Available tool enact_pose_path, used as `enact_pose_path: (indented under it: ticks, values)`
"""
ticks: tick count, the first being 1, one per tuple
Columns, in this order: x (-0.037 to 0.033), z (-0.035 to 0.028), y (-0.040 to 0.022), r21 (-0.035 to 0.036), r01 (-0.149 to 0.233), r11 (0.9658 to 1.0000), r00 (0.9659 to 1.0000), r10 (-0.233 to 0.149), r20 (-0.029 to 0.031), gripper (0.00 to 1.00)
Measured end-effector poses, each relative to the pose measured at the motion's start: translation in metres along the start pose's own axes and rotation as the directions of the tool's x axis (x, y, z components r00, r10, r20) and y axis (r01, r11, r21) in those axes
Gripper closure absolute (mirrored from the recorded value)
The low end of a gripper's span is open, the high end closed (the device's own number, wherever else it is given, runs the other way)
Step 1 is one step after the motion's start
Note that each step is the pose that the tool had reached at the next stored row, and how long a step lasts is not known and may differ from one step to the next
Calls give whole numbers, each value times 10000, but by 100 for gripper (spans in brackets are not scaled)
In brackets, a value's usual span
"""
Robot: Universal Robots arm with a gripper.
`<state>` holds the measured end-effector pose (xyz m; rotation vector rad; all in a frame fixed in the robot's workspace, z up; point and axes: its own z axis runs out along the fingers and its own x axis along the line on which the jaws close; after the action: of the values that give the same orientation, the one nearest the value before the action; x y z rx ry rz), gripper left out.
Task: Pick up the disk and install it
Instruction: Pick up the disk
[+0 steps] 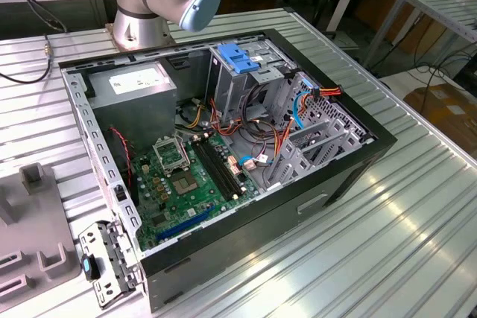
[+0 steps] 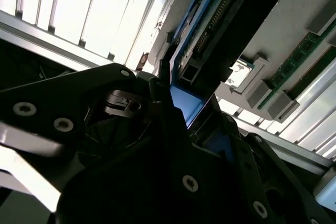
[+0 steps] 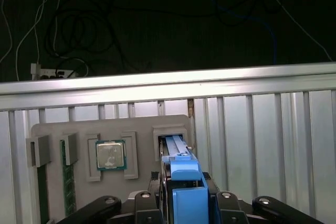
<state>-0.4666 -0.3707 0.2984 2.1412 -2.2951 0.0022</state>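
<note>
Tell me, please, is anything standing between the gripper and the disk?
Nothing visible. In the first wrist view, the gripper holds the disk by its sides, with the disk's far end in a slot of the grey tray.

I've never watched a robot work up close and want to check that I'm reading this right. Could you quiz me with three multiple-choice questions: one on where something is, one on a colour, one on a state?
1. The grey tray sits:
A) on the table beside the case
B) inside the case
C) on top of the arm

2. The disk has rails coloured:
A) red
B) blue
C) yellow

3. The jaws are:
A) open over nothing
B) shut on a cable
C) shut on the disk

Answers:
1 A: the exterior view shows the tray on the table, at that view's left of the case.
2 B: both wrist views show blue rails.
3 C: in the first wrist view the jaws flank the disk tightly on both sides.
</note>
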Motion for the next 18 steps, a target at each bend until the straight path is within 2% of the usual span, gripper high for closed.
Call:
enact_pose_path:
  ticks: [2,4,12,14,17,18]
  values:
    - [0,0,0,-1,0,10000,10000,0,-1,57]
    - [0,1,0,0,1,10000,10000,-1,-1,63]
    - [0,2,0,0,6,10000,10000,-6,0,63]
    - [0,3,0,2,176,9998,9998,-176,0,63]
    - [1,4,0,3,678,9977,9977,-678,-1,63]
    - [1,4,0,3,711,9975,9975,-711,-1,63]
